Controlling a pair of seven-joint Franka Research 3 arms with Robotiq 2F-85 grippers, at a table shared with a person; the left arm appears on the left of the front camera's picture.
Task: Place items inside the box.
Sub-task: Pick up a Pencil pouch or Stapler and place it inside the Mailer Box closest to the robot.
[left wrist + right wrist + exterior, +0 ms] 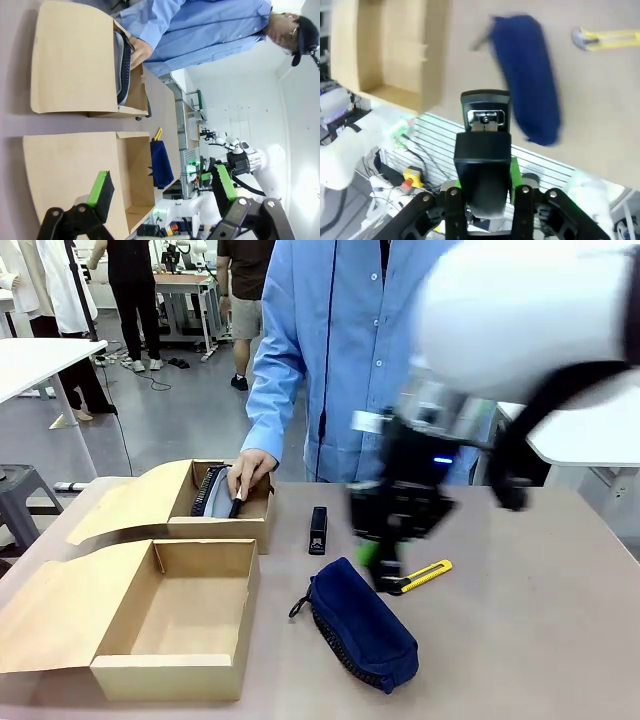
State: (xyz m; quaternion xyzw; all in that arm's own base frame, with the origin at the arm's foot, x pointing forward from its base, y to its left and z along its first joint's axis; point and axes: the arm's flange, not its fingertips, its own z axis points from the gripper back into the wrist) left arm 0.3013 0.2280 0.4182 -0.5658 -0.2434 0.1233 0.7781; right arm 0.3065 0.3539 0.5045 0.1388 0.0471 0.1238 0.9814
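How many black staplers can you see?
2. One stapler lies on the table beside the far box; the right gripper holds the other stapler. More may be hidden.

Grey table: near open cardboard box at left, far open cardboard box behind it. Black stapler just right of the far one, navy blue zippered fabric pouch in front, yellow-and-black utility knife right of the pouch. Second black stapler sits in the right pincer.

Left gripper, jaws apart, clear of nearer box; navy pouch beside it; person's hand in farther box.
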